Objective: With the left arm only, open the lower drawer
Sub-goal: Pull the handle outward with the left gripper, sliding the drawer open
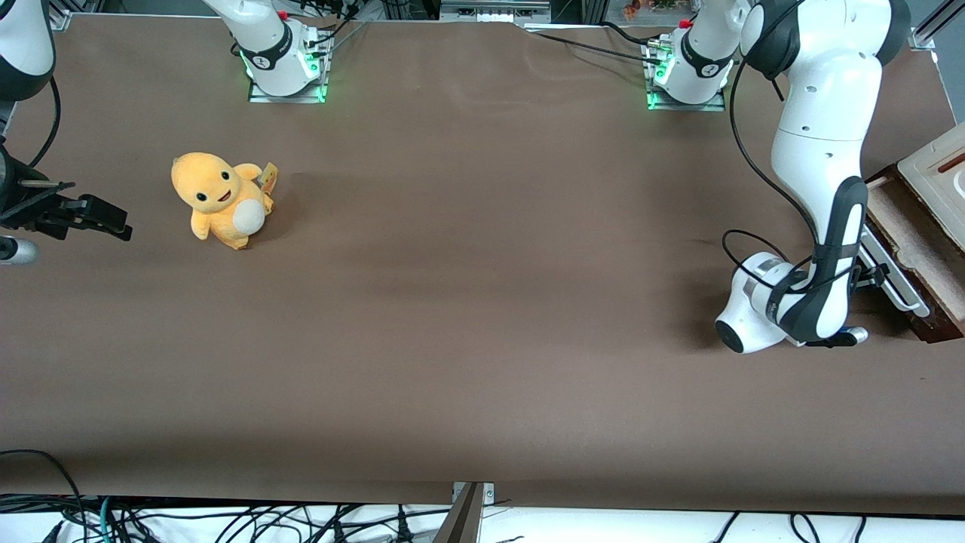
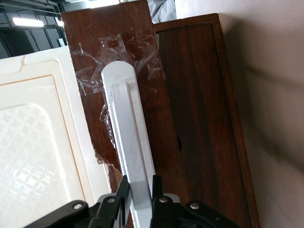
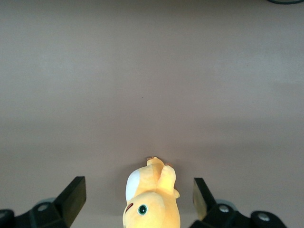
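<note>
Between the gripper's [image 2: 141, 192] pinching fingers [image 2: 122, 190], the lower drawer's [image 2: 199, 118] white handle [image 2: 128, 137].

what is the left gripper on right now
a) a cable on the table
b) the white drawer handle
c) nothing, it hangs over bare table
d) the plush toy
b: in the left wrist view the gripper has a finger on each side of the white handle of the lower drawer, while the plush toy sits toward the parked arm's end of the table.
</note>
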### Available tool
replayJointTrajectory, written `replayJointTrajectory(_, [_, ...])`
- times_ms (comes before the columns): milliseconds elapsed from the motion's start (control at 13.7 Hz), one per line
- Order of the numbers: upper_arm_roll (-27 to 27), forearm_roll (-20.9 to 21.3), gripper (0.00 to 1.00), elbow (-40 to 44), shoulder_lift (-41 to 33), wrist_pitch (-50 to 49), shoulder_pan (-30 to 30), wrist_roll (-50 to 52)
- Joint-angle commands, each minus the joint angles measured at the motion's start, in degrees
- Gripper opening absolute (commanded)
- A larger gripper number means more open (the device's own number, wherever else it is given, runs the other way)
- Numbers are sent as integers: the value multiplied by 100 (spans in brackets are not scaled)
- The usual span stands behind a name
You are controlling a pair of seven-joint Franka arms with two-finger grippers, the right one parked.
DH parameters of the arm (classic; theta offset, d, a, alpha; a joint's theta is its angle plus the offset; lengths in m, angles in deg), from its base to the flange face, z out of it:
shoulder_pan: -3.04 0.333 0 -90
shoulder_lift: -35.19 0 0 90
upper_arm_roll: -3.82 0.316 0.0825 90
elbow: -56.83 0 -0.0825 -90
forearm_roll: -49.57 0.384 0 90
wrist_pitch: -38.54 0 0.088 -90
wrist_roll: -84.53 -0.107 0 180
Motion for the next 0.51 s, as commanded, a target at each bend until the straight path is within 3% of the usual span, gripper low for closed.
replayJointTrajectory(0, [3, -240, 19, 187, 59, -187, -134, -212])
replayJointTrajectory(437, [3, -345, 19, 310, 68, -196, -178, -212])
